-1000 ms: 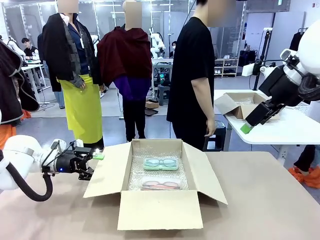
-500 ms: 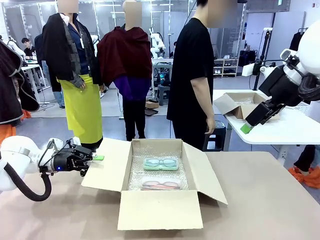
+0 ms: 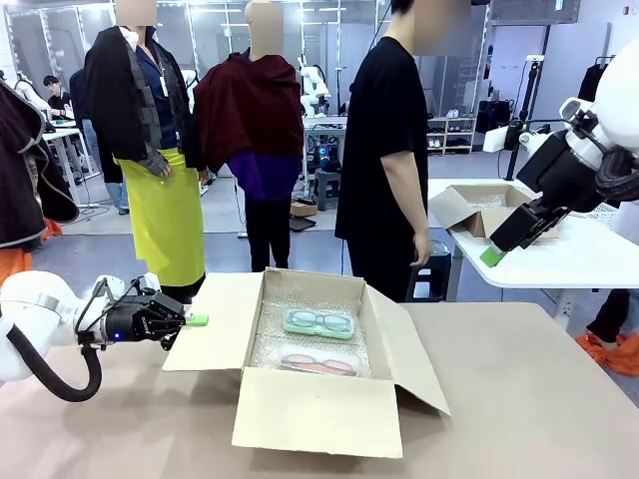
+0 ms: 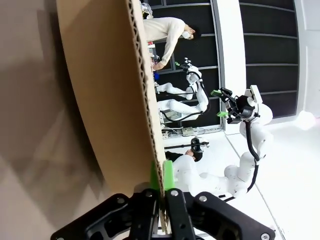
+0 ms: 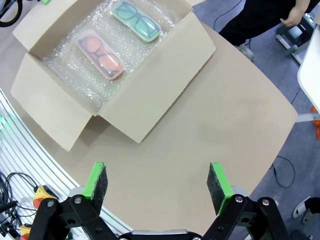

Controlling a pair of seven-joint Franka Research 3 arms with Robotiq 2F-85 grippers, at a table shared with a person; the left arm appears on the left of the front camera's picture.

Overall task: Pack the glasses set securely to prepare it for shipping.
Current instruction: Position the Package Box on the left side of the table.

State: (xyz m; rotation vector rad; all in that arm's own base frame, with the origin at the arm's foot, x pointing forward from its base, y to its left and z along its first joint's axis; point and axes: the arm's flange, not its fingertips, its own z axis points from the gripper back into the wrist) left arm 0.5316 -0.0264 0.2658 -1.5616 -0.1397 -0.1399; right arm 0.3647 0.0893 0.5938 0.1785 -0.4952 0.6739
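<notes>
I count two glasses cases: one mint green case (image 3: pixel 319 322), far, and one pinkish-red case (image 3: pixel 319 361), near. I see two cardboard boxes (image 3: pixel 318 426), one bubble-wrap sheet (image 3: pixel 268 344), and one person (image 3: pixel 384 150) far side.

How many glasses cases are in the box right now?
2. The mint green case lies toward the far side of the cardboard box, the pinkish-red case nearer the robot, both on bubble wrap. None looks hidden.

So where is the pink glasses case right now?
The pink glasses case lies inside the open cardboard box in the middle of the table, on bubble wrap, just nearer the robot than the mint green case.
</notes>
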